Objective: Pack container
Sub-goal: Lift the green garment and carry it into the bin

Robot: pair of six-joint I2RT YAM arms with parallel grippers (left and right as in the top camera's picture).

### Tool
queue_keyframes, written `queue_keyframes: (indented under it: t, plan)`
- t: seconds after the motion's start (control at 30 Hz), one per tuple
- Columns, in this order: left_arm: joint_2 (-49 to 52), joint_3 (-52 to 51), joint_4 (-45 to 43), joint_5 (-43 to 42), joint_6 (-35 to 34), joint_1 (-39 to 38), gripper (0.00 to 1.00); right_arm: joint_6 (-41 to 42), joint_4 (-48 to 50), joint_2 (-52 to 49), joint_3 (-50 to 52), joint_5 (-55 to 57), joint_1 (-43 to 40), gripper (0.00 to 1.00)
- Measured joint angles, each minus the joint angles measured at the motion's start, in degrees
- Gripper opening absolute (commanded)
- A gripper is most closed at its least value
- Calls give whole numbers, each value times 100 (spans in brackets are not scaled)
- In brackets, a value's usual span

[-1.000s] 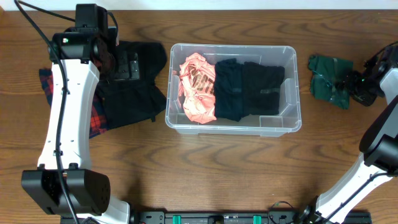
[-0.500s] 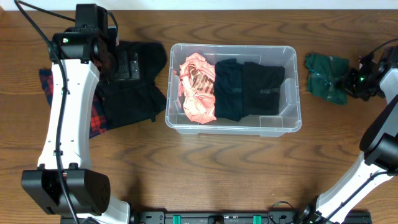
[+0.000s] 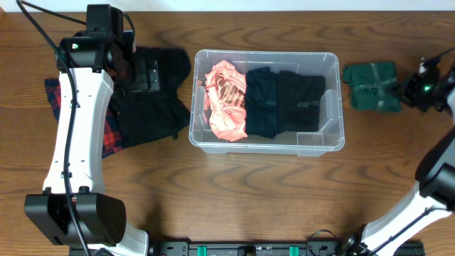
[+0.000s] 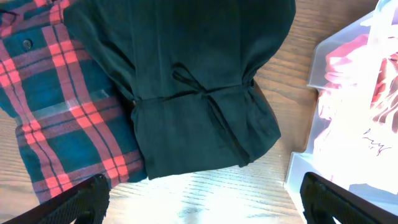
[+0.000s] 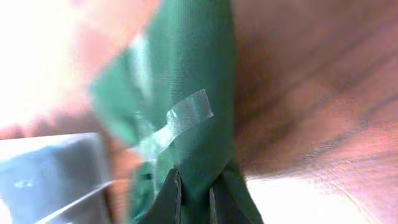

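1. A brown wood-grain worktop (image 3: 234, 199) fills the overhead view, with a pale strip of wall along the top edge.
2. The container (image 3: 334, 142), a clear plastic bin, sits at centre frame. It already holds a pink garment (image 3: 224, 99) at its left end, a dark navy garment (image 3: 261, 103) in the middle and a black folded garment (image 3: 302, 99) towards the right.
3. At the right edge of the frame, the right gripper (image 3: 407, 90) is closed on a folded green cloth (image 3: 370, 87). The cloth lies just right of the container and apart from it. The wrist view shows the fabric pinched between the dark fingers, with a band of clear tape across the fold.
4. The left gripper (image 4: 202, 202) stands wide open and empty. It hovers over a black drawstring garment (image 4: 205, 93) and a red-and-teal plaid shirt (image 4: 56, 93) at the upper left.
5. The step in hand looks like picking up the green cloth. The grasp is made, but whether the cloth has left the worktop cannot be told.
6. The next move calls for lifting the cloth above the container's rim and carrying it left in the frame. It should be released over the narrow free strip at the right end, or on top of the black folded garment.
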State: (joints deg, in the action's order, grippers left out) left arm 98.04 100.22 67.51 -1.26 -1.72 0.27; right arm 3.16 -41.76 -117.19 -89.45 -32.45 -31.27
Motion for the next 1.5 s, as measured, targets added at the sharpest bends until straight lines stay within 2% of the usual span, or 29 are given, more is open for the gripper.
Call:
queue_keyframes:
  t: [0.23,0.37,0.57,0.8,0.93,1.13,1.27,1.5]
  plan:
    - [2,0,2,2,0,0,98,26,-15,1652,-13,-48,85,1]
    - [0,0,0,2,2,0,98,94,0,2269,-33,-101,389,1]
    - [2,0,0,2,0,0,98,136,-28,2739,-33,-284,1235,1]
    - [2,0,0,2,0,0,98,-109,-105,2896,-33,-643,2697,1]
    - [2,0,0,2,0,0,98,-868,-555,2896,-33,-732,3593,1]
    - [2,0,2,2,2,0,98,-2798,-1773,2896,-37,-402,4586,1]
    - [2,0,0,2,0,0,98,-3635,-2070,2896,-37,125,4848,1]
    - [0,0,0,2,0,0,98,-4238,-2079,2894,22,529,4861,1]
